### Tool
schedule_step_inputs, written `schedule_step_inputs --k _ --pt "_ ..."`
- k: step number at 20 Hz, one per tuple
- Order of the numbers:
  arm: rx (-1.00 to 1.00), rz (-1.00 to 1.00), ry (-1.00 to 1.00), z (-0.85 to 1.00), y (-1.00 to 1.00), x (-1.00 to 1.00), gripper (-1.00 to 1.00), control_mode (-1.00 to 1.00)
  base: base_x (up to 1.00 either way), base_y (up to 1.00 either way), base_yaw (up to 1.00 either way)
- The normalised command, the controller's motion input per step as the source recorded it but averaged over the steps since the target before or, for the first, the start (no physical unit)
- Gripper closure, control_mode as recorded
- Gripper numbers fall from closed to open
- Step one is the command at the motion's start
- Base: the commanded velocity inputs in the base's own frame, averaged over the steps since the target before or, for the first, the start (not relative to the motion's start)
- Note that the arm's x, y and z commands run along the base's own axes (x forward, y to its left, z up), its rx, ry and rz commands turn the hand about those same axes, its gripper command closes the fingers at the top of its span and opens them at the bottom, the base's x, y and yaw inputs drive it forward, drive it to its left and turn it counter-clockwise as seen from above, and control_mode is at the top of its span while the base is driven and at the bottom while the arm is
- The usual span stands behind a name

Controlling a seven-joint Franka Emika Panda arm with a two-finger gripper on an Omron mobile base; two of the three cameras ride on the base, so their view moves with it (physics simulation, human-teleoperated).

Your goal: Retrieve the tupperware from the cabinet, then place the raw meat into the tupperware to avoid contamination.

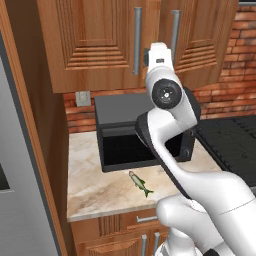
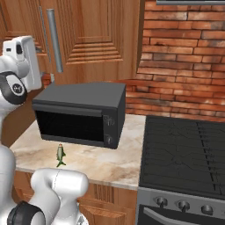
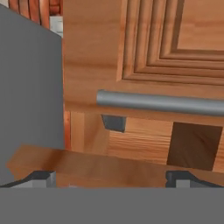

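Claw: my two dark fingertips stand wide apart, released, with nothing between them. I hold them raised at the cabinet front, facing a silver bar handle, which I judge is where I must pull.
Cabinet: a reddish-brown wall unit above the desk. From the base views both paneled doors look closed. In the hand view a dark gap shows below the handle; I cannot tell if that is a door edge.
Tupperware: presumably shut inside the cabinet, so I have to open a door first.
Fish: it lies flat and bare on the marble desk, just in front of the microwave, well below my claw.
Microwave: a black box with a dark door; nothing can be made out inside.
Stage: fetching has barely started, in my judgement.
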Motion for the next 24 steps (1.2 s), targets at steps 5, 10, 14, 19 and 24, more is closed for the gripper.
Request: schedule_step_inputs --k 5,10,14,19,24 --pt "0.00 -0.02 -0.01 -0.02 0.00 0.24 -1.00 -1.00 0.00 0.00 0.00" --pt "0.00 -0.02 -0.01 -0.02 0.00 0.23 -1.00 -1.00 0.00 0.00 0.00" --pt "0.00 -0.02 -0.01 -0.03 0.00 0.25 -1.00 -1.00 0.00 0.00 0.00" --pt "0.00 -0.02 -0.01 -0.04 0.00 0.27 -1.00 -1.00 0.00 0.00 0.00" --pt "0.00 -0.02 0.00 -0.05 0.00 0.27 -1.00 -1.00 0.00 0.00 0.00"
